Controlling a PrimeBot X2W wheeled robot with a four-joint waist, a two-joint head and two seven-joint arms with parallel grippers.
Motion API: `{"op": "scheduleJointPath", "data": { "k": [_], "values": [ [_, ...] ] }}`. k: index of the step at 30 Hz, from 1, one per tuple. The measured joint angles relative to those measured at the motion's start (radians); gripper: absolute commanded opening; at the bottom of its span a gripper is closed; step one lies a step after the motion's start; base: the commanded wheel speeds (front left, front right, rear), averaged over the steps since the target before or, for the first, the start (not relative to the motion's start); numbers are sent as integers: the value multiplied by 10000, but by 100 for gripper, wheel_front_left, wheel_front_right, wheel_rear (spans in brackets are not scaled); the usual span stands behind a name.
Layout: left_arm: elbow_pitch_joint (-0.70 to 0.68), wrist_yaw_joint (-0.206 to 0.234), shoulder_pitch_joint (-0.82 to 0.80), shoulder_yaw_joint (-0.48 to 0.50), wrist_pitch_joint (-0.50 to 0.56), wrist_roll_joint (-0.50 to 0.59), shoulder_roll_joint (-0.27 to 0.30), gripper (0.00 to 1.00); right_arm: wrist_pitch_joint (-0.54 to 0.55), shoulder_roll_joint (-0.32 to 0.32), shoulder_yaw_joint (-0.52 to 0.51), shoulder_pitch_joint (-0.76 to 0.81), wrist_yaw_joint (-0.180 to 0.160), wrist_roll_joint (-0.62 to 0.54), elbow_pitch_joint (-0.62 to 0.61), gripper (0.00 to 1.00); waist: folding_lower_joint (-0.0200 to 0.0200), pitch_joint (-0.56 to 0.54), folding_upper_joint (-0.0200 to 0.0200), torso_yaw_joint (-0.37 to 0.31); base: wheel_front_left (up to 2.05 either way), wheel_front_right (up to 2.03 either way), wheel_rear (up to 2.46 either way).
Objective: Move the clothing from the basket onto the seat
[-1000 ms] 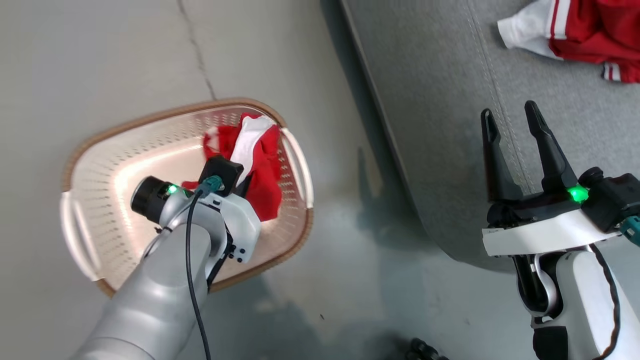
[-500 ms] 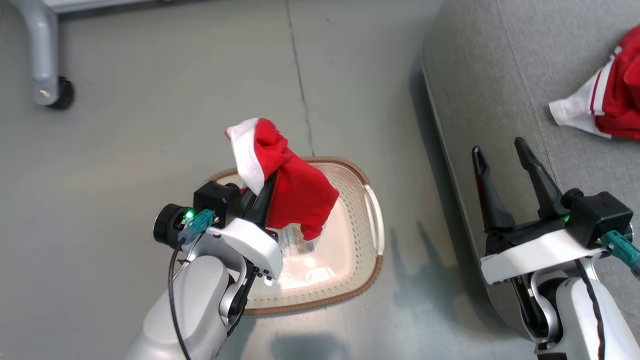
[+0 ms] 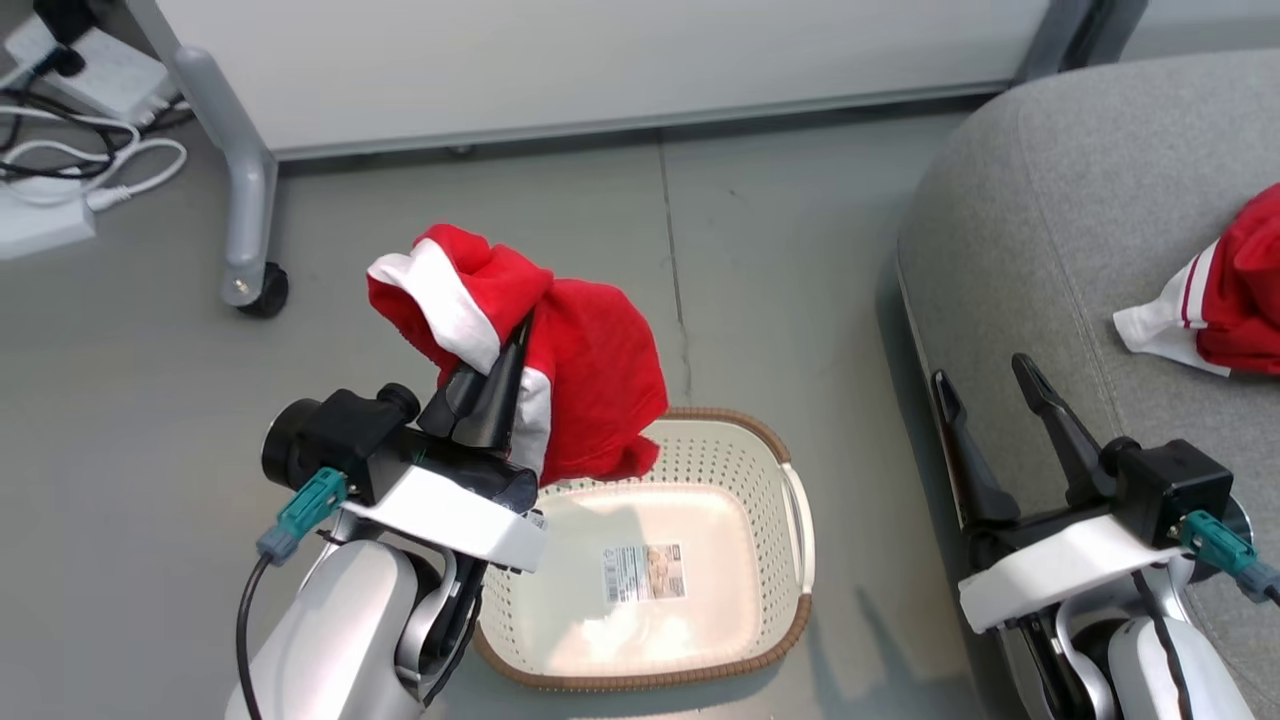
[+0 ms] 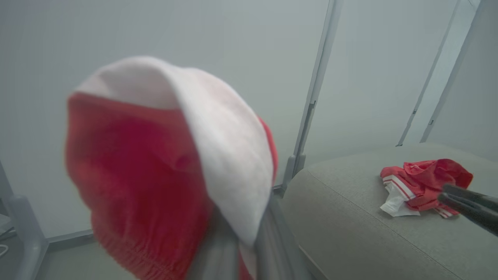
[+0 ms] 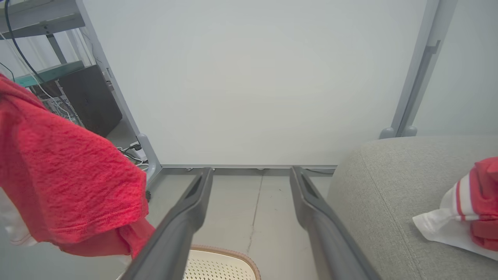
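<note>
Red garment (image 3: 590, 380): now lifted clear of basket (image 3: 800, 520) (left empty), clamped in my left tool (image 3: 512, 345); right tool (image 3: 982, 372) apart; sofa (image 3: 1050, 250) next.

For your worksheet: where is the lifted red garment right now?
Head view, left of centre: the garment hangs from the shut left tool, above the basket.

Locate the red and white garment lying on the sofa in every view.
Head view: garment at the right edge, about mid-height.
Left wrist view: right of centre, below mid-height.
Right wrist view: lower right edge.
Shared landmark: the grey sofa beneath it.
</note>
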Motion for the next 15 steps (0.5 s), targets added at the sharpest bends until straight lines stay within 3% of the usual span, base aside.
{"op": "scheduleJointPath", "data": {
  "k": [15],
  "values": [
    [-1956,-79,588,-182,224,100,313,0,251,-2,104,965,0,207,-151,100,0,-1268,0,-194,0,0,0]
  ]
}}
